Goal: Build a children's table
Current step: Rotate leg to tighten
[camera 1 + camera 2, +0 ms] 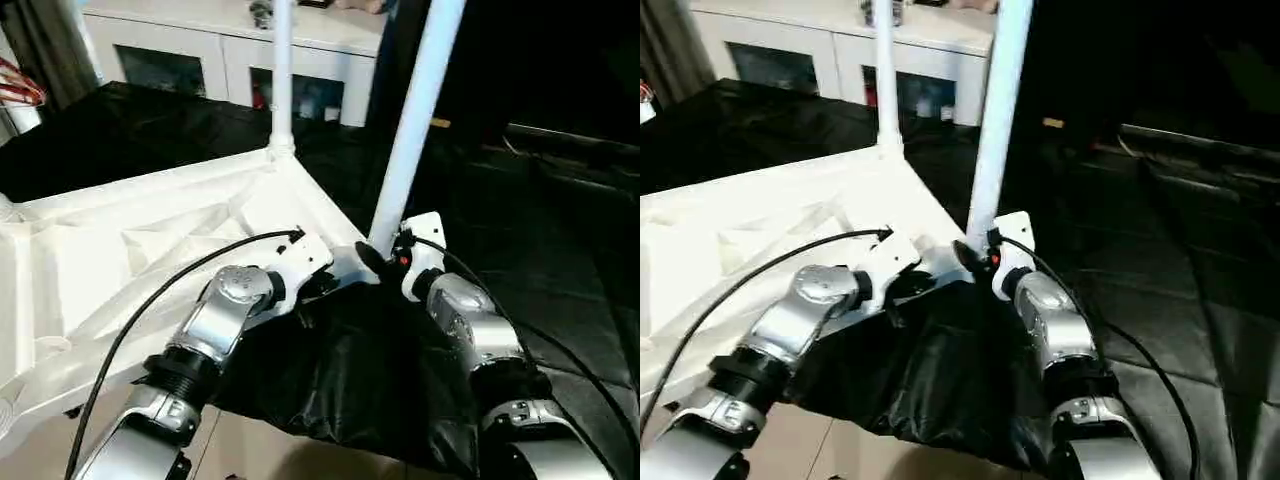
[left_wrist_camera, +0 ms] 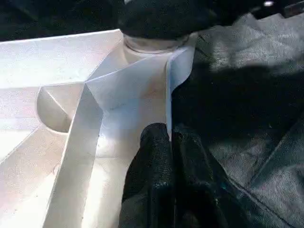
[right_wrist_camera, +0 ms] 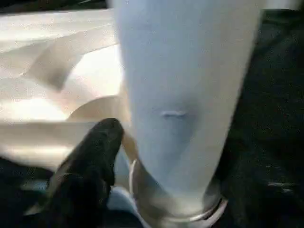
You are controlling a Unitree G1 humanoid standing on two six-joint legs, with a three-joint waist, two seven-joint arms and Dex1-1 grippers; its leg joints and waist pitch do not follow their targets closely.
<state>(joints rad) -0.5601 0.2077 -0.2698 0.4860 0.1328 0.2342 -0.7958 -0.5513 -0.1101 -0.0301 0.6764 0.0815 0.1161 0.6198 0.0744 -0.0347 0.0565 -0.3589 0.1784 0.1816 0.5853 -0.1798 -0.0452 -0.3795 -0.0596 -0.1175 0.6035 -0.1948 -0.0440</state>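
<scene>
The children's table lies upside down, its white ribbed tabletop (image 1: 120, 230) spreading to the left. One white leg (image 1: 282, 70) stands in the far corner socket. A second leg (image 1: 415, 110) stands in the near corner socket (image 3: 175, 209). My left gripper (image 2: 170, 135) is shut on the tabletop's thin rim wall just short of that near corner. My right gripper (image 1: 380, 258) is at the near leg's base with its jaws open astride it. One black finger (image 3: 97, 152) sits close beside the leg.
A black cloth (image 1: 340, 380) lies under the table's near corner and my wrists. A white cabinet with glass doors (image 1: 230, 50) stands behind. Dark floor (image 1: 560, 260) stretches to the right.
</scene>
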